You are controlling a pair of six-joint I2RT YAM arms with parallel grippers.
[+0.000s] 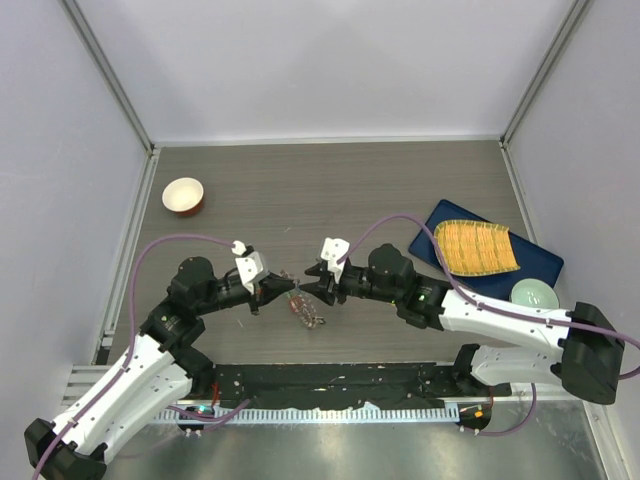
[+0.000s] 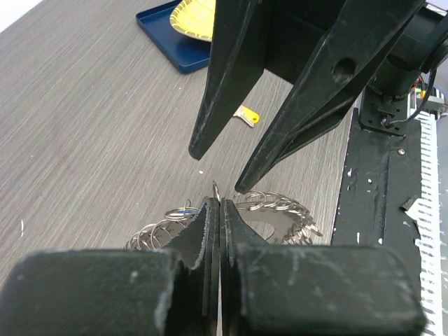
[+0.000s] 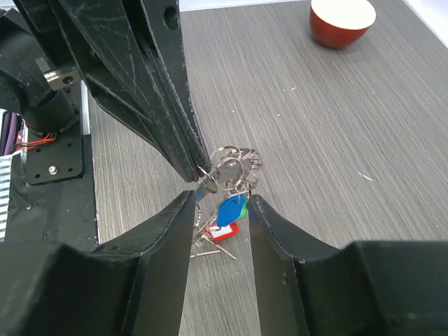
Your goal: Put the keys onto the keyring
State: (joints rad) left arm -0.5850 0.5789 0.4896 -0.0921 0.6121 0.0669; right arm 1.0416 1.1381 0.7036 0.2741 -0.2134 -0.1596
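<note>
The keyring (image 3: 225,172), a flat grey disc hung with several small wire rings, is lifted off the table. My left gripper (image 2: 219,203) is shut on its rim, and a sliver of metal sticks out past the fingertips. Keys with blue (image 3: 229,208), green and red (image 3: 222,232) tags dangle from it. My right gripper (image 3: 221,198) is open, with the blue tag hanging between its fingers. In the top view the left gripper (image 1: 272,290) and right gripper (image 1: 312,287) meet over the keyring (image 1: 305,308). A yellow-tagged key (image 2: 246,116) lies loose on the table beyond.
A red-and-white bowl (image 1: 183,195) stands at the far left. On the right is a blue tray (image 1: 540,265) bearing a yellow woven mat (image 1: 475,247), with a pale green bowl (image 1: 534,295) next to it. The black base rail (image 1: 330,385) runs along the near edge.
</note>
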